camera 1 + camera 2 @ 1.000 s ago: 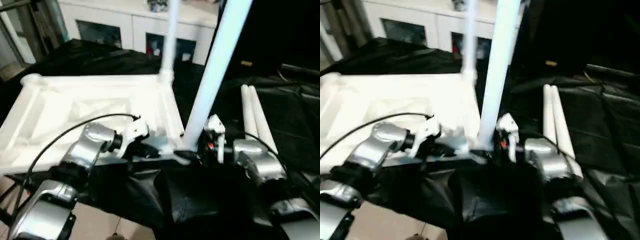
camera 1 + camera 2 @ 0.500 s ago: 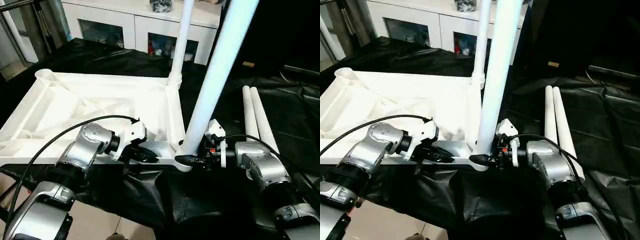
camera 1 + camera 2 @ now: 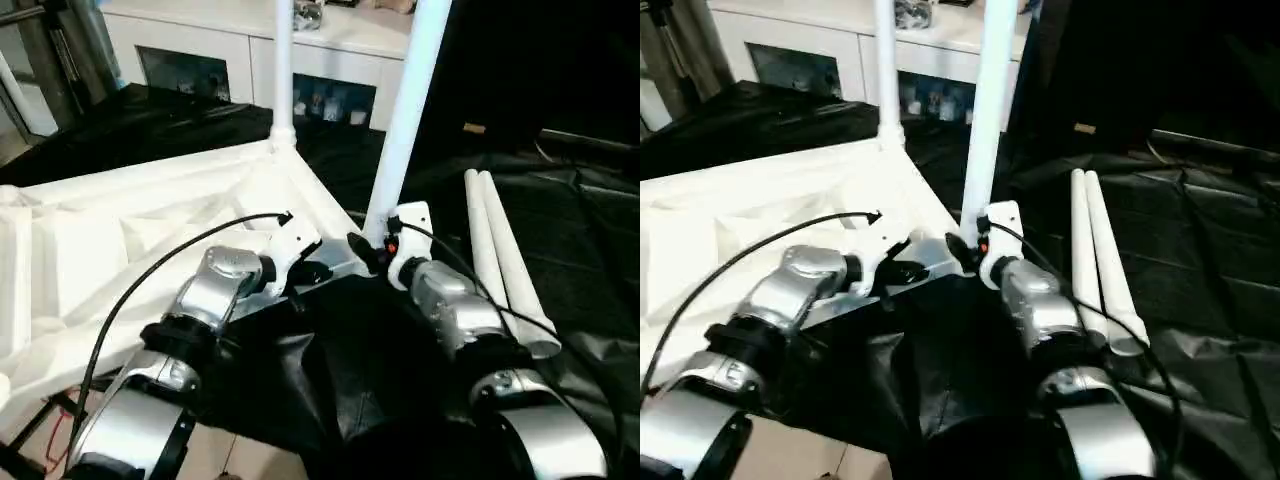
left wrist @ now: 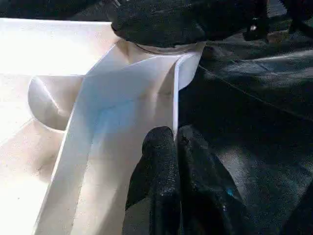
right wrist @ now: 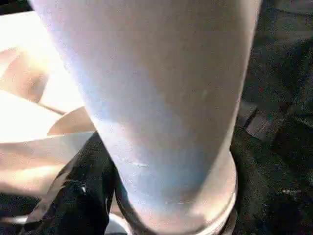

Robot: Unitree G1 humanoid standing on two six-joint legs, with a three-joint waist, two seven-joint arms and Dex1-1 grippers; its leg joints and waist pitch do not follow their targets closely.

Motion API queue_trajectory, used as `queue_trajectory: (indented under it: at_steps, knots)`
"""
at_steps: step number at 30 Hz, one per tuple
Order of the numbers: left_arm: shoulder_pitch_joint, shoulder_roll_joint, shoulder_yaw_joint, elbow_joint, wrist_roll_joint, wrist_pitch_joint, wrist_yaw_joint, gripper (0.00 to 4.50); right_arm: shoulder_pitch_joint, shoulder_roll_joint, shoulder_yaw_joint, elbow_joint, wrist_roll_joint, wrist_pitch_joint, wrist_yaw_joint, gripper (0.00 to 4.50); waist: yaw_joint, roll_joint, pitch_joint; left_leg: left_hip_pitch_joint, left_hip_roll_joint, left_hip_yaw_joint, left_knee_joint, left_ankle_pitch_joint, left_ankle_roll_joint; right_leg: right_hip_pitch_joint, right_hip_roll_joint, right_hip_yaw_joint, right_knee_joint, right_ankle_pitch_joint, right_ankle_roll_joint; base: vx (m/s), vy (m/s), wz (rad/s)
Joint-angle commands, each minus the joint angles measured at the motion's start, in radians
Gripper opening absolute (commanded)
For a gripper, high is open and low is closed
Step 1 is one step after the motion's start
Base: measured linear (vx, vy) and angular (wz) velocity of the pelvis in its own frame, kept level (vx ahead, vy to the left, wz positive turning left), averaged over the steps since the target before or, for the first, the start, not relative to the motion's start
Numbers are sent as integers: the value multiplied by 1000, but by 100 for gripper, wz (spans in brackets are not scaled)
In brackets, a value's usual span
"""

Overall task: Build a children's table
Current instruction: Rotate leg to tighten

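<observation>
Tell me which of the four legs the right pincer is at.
The near upright leg, standing in the tabletop's closest corner socket. Another leg stands at the far corner; two legs lie loose on the black cloth.

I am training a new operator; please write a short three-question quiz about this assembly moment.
1. How many legs stand upright in the tabletop?
2. True or false: the two loose legs lie on the floor.
3. The right gripper is at: A) the near upright leg's base; B) the loose legs; C) the tabletop's middle.
Key: 1: two. 2: false, they lie on the black cloth. 3: A.
</observation>
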Motion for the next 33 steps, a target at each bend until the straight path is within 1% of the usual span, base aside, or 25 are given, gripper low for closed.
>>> queue_trajectory:
  at_steps: [1,2,3,5,6,8,9,10,12,13,15,16,18,19,20,21,22,24,25,26,28,29,30,31,33]
  knots:
    - [-29,-70,-24,-19,-24,-27,-5,0,10,69,45,77,-15,41,43,353,-1,13,-57,0,15,1,-66,-227,3,43,-65,39,-79,-218,-196,0,0,0]
    - [-29,-69,-25,-18,-24,-29,-6,0,10,67,47,76,-15,41,47,360,1,14,-58,2,16,2,-65,-227,4,43,-66,39,-80,-207,-199,0,0,0]
    - [-28,-64,-28,-17,-21,-38,-13,0,10,62,52,69,-18,41,61,372,-2,17,-57,0,15,2,-66,-229,5,45,-63,39,-78,-191,-204,0,0,0]
    - [-23,-51,-33,-18,-18,-50,-37,0,9,44,73,59,-36,19,102,398,-2,16,-57,1,16,1,-66,-238,8,46,-65,39,-79,-201,-205,0,0,0]
    - [-21,-45,-34,-20,-20,-54,-48,0,10,36,79,56,-39,6,129,398,-3,13,-56,0,16,2,-66,-242,9,45,-65,38,-80,-210,-205,0,0,0]
    - [-10,-23,-39,-34,-28,-70,-93,0,28,5,103,21,-40,-18,230,398,-1,13,-57,-1,16,2,-64,-236,18,48,-66,39,-79,-201,-207,0,0,0]
    - [-1,-10,-44,-45,-33,-90,-127,0,41,-15,118,0,-42,-36,284,398,0,8,-57,-2,17,2,-64,-228,27,50,-66,38,-79,-191,-208,0,0,0]
    - [15,14,-54,-69,-43,-105,-183,0,62,-44,133,-37,-37,-59,369,398,3,10,-60,-4,18,2,-62,-209,38,53,-68,39,-75,-158,-212,0,0,0]
    - [26,31,-61,-85,-50,-123,-225,0,77,-65,140,-65,-29,-64,427,398,0,5,-62,-8,18,3,-60,-171,55,57,-65,39,-67,-90,-230,0,0,0]
    - [34,44,-65,-97,-56,-122,-254,0,89,-82,143,-89,-19,-65,476,398,0,6,-62,-7,19,4,-59,-161,67,56,-66,38,-65,-68,-242,0,0,0]
    - [41,66,-73,-107,-59,-132,-298,0,109,-114,146,-129,1,-56,564,398,1,12,-62,-3,21,6,-57,-150,77,54,-66,39,-62,-38,-261,0,0,0]
    - [46,88,-76,-109,-62,-148,-336,0,130,-151,156,-177,25,-33,650,398,3,13,-61,-1,22,6,-57,-157,80,54,-64,38,-63,-39,-268,0,0,0]
    - [48,101,-79,-105,-60,-161,-354,0,142,-171,165,-205,34,-22,691,398,8,13,-58,-1,24,8,-58,-164,83,55,-61,36,-63,-47,-269,0,0,0]
    - [48,118,-83,-99,-55,-176,-378,0,156,-197,178,-240,46,-2,745,382,13,14,-58,-1,26,9,-57,-170,80,54,-63,35,-63,-62,-266,0,0,0]
    - [47,131,-87,-93,-51,-187,-397,0,167,-217,188,-266,56,19,790,372,14,16,-57,-2,25,8,-59,-176,77,56,-62,35,-65,-77,-261,0,0,0]
    - [47,131,-87,-93,-51,-187,-397,0,167,-217,188,-266,56,19,790,365,18,13,-57,0,26,9,-58,-184,73,54,-63,36,-66,-95,-255,0,0,0]
    - [45,149,-87,-84,-47,-200,-418,0,187,-249,210,-311,62,41,852,362,22,15,-57,2,26,9,-58,-191,67,53,-64,36,-70,-121,-248,0,0,0]
    - [43,158,-85,-79,-48,-205,-430,0,200,-266,224,-333,57,46,884,337,28,14,-57,2,27,9,-58,-193,60,52,-65,37,-69,-135,-242,0,0,0]
    - [43,163,-82,-78,-47,-206,-441,0,208,-276,232,-347,48,52,901,326,29,17,-57,3,27,8,-60,-193,53,50,-65,37,-69,-139,-240,0,0,0]
    - [44,165,-82,-79,-47,-207,-446,0,212,-277,233,-350,45,50,903,318,29,15,-57,2,27,8,-60,-189,48,50,-65,37,-68,-135,-239,0,0,0]
    - [44,170,-84,-76,-48,-210,-454,0,217,-277,233,-358,44,54,906,318,28,15,-59,2,25,8,-58,-183,45,51,-65,37,-67,-123,-241,0,0,0]
    - [44,171,-85,-75,-48,-211,-455,0,217,-277,234,-359,44,55,907,308,28,15,-59,1,25,8,-58,-180,45,51,-65,37,-66,-117,-242,0,0,0]
    - [44,172,-87,-70,-49,-217,-458,0,222,-277,237,-368,46,63,908,295,27,17,-59,1,24,7,-58,-176,45,51,-64,36,-66,-107,-245,0,0,0]
    - [44,173,-88,-68,-51,-219,-458,0,225,-277,239,-374,48,69,907,284,27,16,-60,1,24,8,-58,-175,46,52,-63,36,-66,-103,-246,0,0,0]
    - [45,169,-87,-65,-52,-220,-449,0,232,-273,238,-386,55,83,894,282,28,15,-59,1,24,8,-57,-169,48,52,-63,36,-65,-94,-247,0,0,0]
